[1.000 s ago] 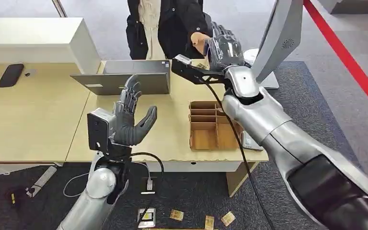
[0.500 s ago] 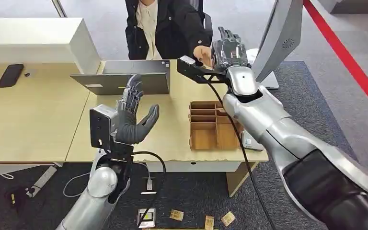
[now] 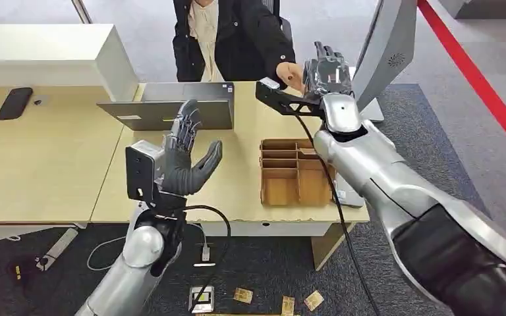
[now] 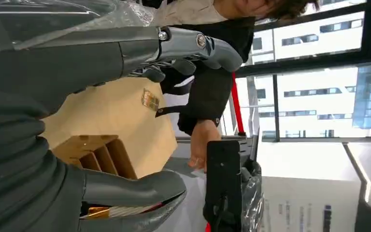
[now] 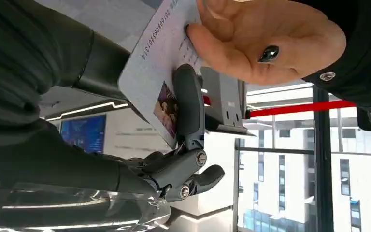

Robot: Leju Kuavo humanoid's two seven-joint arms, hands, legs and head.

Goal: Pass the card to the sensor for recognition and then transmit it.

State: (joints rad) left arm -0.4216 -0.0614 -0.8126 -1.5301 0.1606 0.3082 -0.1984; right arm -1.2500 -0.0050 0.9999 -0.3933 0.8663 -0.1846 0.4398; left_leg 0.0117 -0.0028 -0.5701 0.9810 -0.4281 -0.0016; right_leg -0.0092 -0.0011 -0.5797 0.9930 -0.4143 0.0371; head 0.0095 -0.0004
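A person [image 3: 230,39] sits behind the table [image 3: 59,164], reaching a hand [image 3: 292,71] to the right hand [image 3: 328,69], which is raised over the table's far right corner just beside the tilted screen [image 3: 385,49]; the card [image 5: 162,77] sits between that hand's fingers [image 5: 189,104] and the person's fingertips. The left hand [image 3: 184,161] is raised over the table's front edge, left of the wooden divider box [image 3: 293,172], with a laptop [image 3: 171,105] behind it on the table. A phone [image 3: 14,103] lies far left on the table, and several cards [image 3: 283,301] lie on the floor [image 3: 263,270] in front of the table.
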